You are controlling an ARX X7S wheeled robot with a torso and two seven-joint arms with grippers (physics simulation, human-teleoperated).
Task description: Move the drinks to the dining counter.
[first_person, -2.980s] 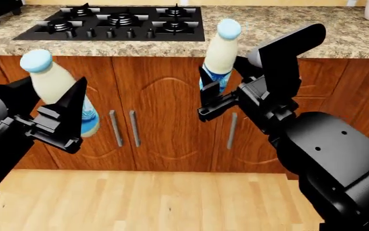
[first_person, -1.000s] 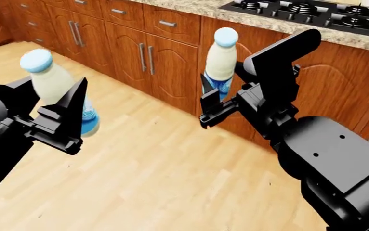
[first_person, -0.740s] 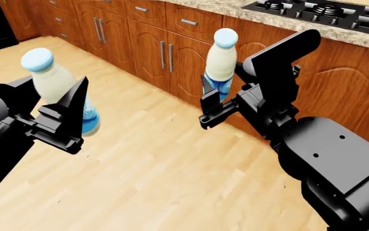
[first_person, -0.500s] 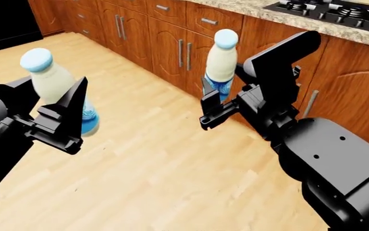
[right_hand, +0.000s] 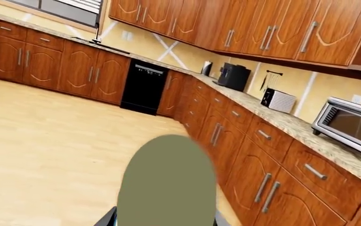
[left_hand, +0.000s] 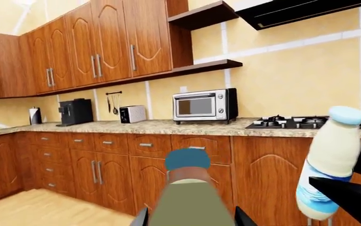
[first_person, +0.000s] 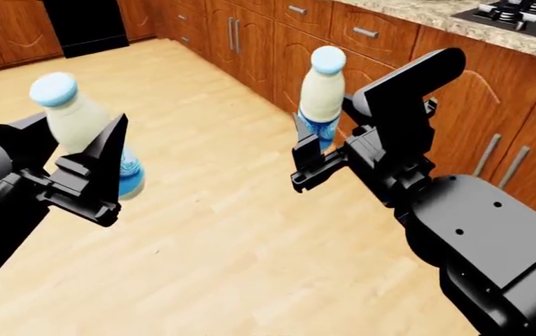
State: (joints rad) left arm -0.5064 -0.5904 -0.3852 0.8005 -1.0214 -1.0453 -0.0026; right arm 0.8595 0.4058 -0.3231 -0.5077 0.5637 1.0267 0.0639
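I hold two slim cream-white bottles with light blue caps and blue wave labels, both upright above the wood floor. My left gripper (first_person: 100, 171) is shut on the left bottle (first_person: 80, 122), which shows at the bottom middle of the left wrist view (left_hand: 190, 197). My right gripper (first_person: 310, 150) is shut on the right bottle (first_person: 322, 91), which shows at the bottom middle of the right wrist view (right_hand: 167, 183) and also shows in the left wrist view (left_hand: 330, 160). The dining counter is out of view.
Wooden base cabinets (first_person: 371, 42) under a brown granite counter with a black stove (first_person: 520, 14) run along the right. A black dishwasher (first_person: 86, 24) stands at the far end. A toaster oven (left_hand: 204, 104), toaster and coffee machine sit on the counter. Light wood floor (first_person: 221, 231) lies ahead.
The whole view has swung left: the stove and cabinets slid off to the right and the black dishwasher came into sight. Both bottles stay gripped in the same pose.
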